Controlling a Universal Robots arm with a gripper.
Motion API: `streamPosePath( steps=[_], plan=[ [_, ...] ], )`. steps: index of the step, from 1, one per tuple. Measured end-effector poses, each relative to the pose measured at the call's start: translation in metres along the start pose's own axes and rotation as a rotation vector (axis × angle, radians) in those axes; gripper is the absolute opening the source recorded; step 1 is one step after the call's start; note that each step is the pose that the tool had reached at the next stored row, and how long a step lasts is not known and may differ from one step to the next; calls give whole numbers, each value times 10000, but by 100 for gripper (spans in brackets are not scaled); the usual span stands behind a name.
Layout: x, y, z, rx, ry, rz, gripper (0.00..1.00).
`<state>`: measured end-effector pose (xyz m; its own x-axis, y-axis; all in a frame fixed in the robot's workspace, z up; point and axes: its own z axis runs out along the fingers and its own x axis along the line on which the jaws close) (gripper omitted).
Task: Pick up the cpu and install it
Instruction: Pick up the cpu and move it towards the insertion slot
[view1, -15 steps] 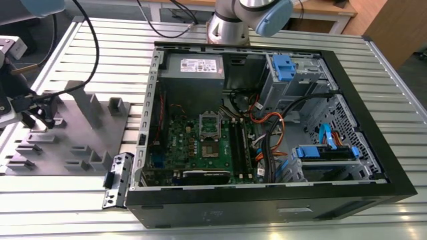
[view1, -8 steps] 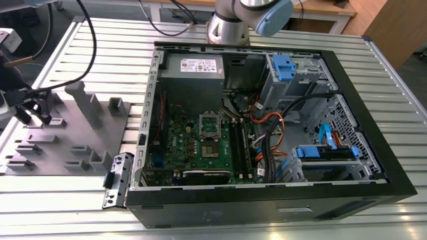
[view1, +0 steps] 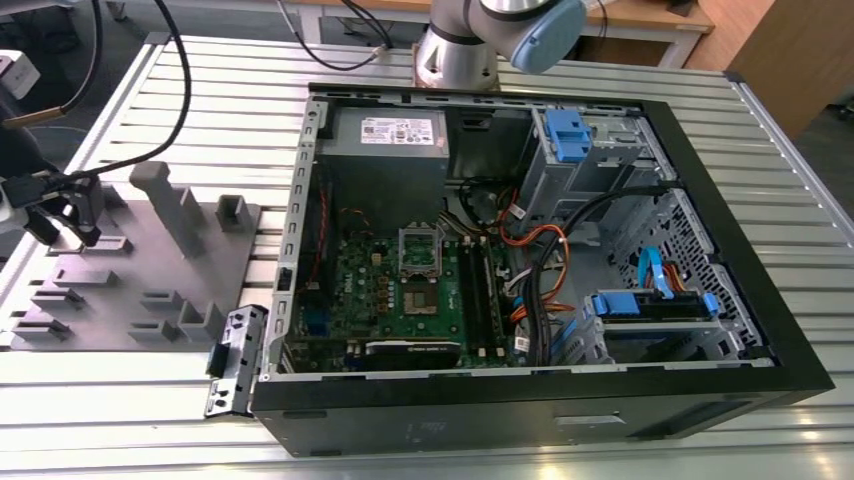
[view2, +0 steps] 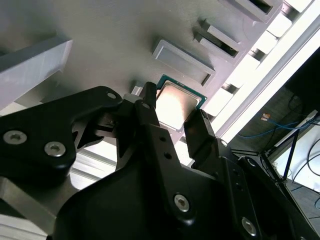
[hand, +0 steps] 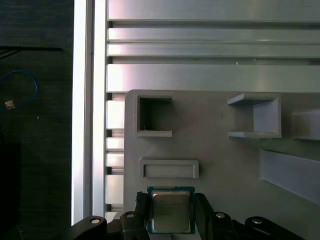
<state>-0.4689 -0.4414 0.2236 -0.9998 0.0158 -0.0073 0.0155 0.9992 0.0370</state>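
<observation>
The cpu (hand: 171, 214), a small square chip with a pale metal top and a green rim, lies at the edge of a grey holder tray (hand: 215, 150). My gripper (hand: 171, 207) has one black finger against each of two opposite sides of the chip. In the second wrist view the cpu (view2: 176, 102) sits between the fingertips (view2: 149, 100) of the gripper (view2: 175, 114), just over the tray. In the exterior view the gripper (view1: 56, 218) hangs over the tray's far end on the exterior view's left, well away from the green board (view1: 416, 290) and its silver socket frame (view1: 419, 248).
An open black computer case (view1: 534, 400) stands on the slatted metal table (view1: 160, 400), with cables, blue drive clips and a power supply inside. The grey tray (view1: 134, 270) carries upright blocks and pockets. The arm's base (view1: 461, 50) stands behind the case.
</observation>
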Motion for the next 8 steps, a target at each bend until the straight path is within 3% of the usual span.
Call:
streamPosePath(
  steps=[8],
  plan=[
    [0, 0, -4, 1, 1, 0, 47]
  ],
)
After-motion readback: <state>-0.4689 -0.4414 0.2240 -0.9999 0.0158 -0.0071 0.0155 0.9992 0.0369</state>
